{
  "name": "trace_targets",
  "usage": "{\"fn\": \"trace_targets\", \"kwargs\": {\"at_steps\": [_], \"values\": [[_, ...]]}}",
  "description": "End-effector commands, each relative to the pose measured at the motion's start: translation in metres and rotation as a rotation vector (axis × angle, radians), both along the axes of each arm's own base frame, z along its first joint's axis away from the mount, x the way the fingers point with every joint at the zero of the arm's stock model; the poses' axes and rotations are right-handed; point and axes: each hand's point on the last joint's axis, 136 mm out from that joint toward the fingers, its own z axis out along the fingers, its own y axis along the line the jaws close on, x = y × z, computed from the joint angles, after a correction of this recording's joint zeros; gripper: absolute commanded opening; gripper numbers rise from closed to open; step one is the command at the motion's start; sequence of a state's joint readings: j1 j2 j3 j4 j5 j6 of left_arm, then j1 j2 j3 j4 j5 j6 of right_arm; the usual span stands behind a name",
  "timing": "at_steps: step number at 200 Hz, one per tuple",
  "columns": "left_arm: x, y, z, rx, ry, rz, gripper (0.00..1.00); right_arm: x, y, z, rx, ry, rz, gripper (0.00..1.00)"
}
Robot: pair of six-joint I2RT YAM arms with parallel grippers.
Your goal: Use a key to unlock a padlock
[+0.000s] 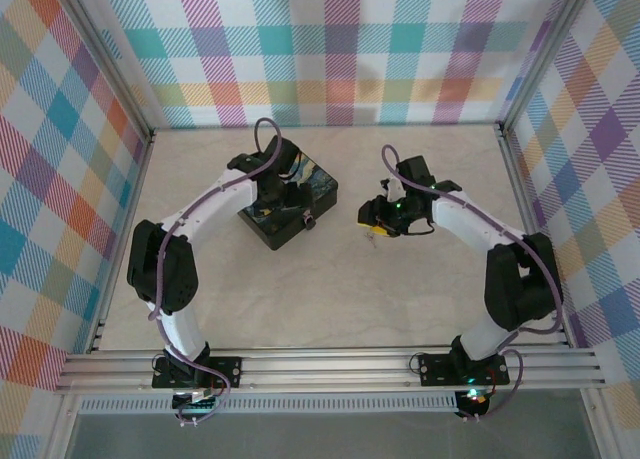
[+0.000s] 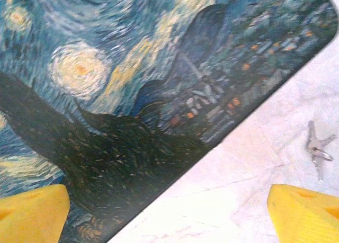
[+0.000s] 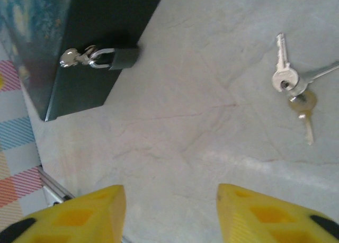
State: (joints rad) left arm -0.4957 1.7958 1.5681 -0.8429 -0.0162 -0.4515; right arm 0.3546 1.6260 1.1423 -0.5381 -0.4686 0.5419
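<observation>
The padlock [image 3: 125,57] has a dark squarish body and a thin silvery shackle [image 3: 98,58]. It hangs from the hasp on the side wall of the dark box [image 3: 85,89] and also shows as a small dark lump on the box's near right side, the padlock [image 1: 308,219]. The key [image 3: 282,63] lies flat on the table in a small bunch on a ring, just below my right gripper [image 3: 172,203], which is open and holds nothing. The key [image 2: 317,147] lies right of the box. My left gripper [image 2: 167,214] hovers open over the lid's edge.
The box's Starry Night lid [image 2: 132,79] lies under the left wrist. A brass key [image 3: 304,111] shares the ring with the silver ones. Checked walls and a metal frame [image 1: 330,367] enclose the pale table [image 1: 330,299].
</observation>
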Motion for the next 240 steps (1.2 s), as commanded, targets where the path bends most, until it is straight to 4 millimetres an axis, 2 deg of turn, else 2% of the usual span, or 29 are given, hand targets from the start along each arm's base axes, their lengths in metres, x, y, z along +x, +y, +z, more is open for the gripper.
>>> {"fn": "trace_targets", "kwargs": {"at_steps": [1, 14, 36, 67, 100, 135, 164, 203, 240], "values": [[-0.008, 0.001, 0.021, -0.017, 0.003, -0.051, 0.95, 0.006, 0.002, -0.008, 0.008, -0.012, 0.007, 0.46], [-0.012, 0.004, 0.022, -0.009, 0.010, -0.053, 0.95, 0.012, -0.002, -0.012, -0.020, -0.052, 0.006, 0.50], [-0.022, 0.007, 0.023, -0.017, 0.012, -0.044, 0.94, 0.023, -0.018, -0.026, -0.155, -0.072, -0.014, 0.52], [-0.037, 0.015, 0.026, -0.013, -0.001, -0.022, 0.94, 0.032, -0.026, -0.045, -0.237, -0.003, -0.044, 0.45], [-0.047, 0.018, 0.027, -0.016, -0.010, -0.010, 0.94, 0.036, -0.029, -0.066, -0.267, 0.034, -0.069, 0.43], [-0.046, 0.015, 0.026, -0.026, -0.003, -0.022, 0.94, 0.045, -0.023, -0.070, -0.302, -0.012, -0.012, 0.44], [-0.043, -0.001, 0.029, -0.102, 0.002, -0.047, 0.94, 0.046, -0.020, -0.073, -0.359, -0.018, 0.035, 0.44], [-0.040, -0.009, 0.029, -0.132, 0.004, -0.053, 0.94, 0.043, -0.015, -0.088, -0.414, 0.009, 0.077, 0.42], [-0.042, -0.006, 0.034, -0.130, -0.008, -0.056, 0.94, 0.035, -0.023, -0.107, -0.538, 0.043, 0.117, 0.38]]}}
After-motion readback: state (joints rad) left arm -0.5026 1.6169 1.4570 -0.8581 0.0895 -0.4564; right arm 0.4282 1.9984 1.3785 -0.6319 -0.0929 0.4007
